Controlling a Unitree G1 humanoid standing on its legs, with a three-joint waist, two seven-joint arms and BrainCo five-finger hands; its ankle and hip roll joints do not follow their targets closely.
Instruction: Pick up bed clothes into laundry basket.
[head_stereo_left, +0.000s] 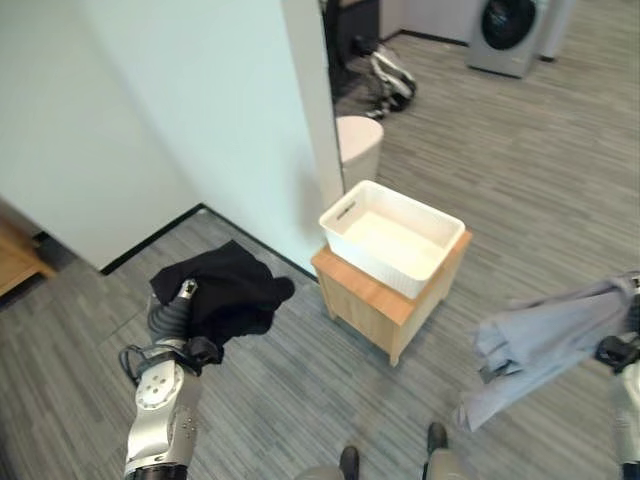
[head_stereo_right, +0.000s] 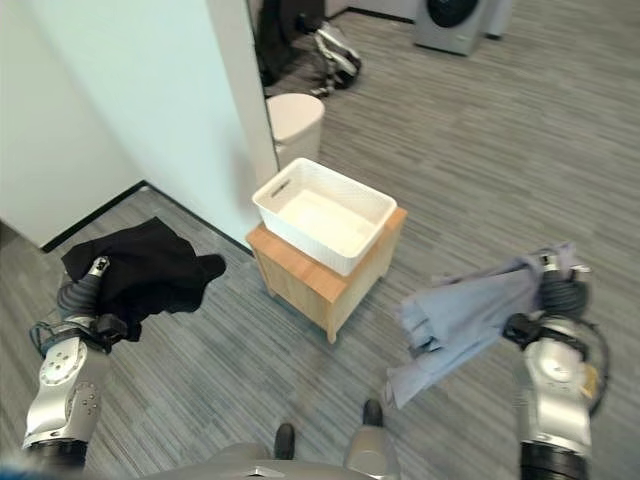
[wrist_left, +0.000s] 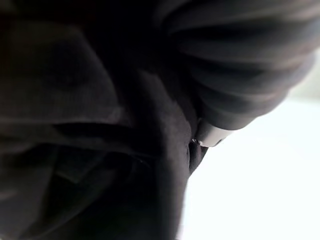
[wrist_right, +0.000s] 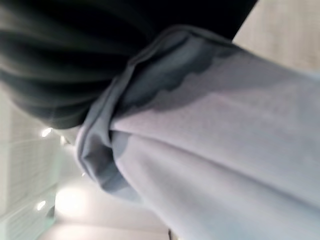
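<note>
Left hand (head_stereo_right: 92, 275), lower left, grips a black cloth (head_stereo_right: 150, 262); right hand (head_stereo_right: 553, 282), lower right, grips a pale blue cloth (head_stereo_right: 460, 315); white plastic basket (head_stereo_right: 322, 213) sits mid-frame

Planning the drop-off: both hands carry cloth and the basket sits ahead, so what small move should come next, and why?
Probably step closer to the white basket on its wooden stand. The left robot hand with the black garment and the right robot hand with the grey-blue cloth both hang short of it, out to either side.
</note>
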